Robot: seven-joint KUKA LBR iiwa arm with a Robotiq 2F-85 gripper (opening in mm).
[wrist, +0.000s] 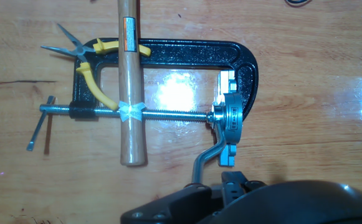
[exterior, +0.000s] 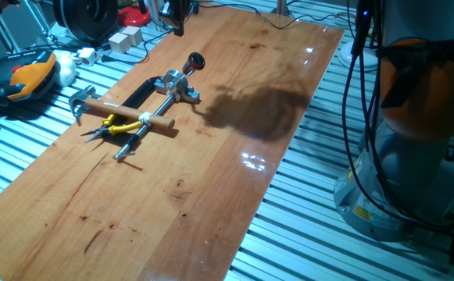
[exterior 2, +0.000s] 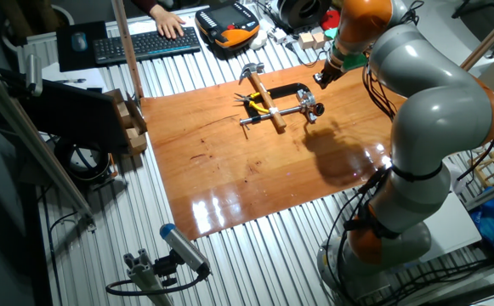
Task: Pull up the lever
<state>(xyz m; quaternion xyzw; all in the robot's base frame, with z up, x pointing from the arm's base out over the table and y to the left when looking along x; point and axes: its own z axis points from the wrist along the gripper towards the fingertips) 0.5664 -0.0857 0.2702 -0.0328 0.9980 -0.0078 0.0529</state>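
The lever [exterior: 190, 65] stands near the middle of the wooden tabletop [exterior: 211, 195], toward its far part in one fixed view. It is a thin metal rod with a dark reddish-brown round knob at its end, and it is joined to a small grey bracket [exterior: 176, 84]. The rod leans up and away from the bracket, so the knob is above the wood. In the hand view the bent rod [wrist: 207, 160] goes down from the bracket [wrist: 228, 127] and disappears behind the dark body of the tool at the lower edge (the knob is hidden there).

The bracket sits on one end of a black C-clamp [wrist: 168, 53] that lies flat, with its long threaded screw [wrist: 149, 114] running across. A hammer [wrist: 131, 87] with a pale wooden shaft lies over the screw. Yellow pliers [wrist: 96, 62] lie just beside it, their handles passing under the shaft.

The tool [exterior 2: 325, 75] hangs above the far edge of the tabletop, close to the lever but not touching it in the other fixed view. I cannot tell whether its fingers are apart or together. The grey and orange arm [exterior 2: 425, 93] rises from its base beside the tabletop, bends over, and reaches down toward the clamp.
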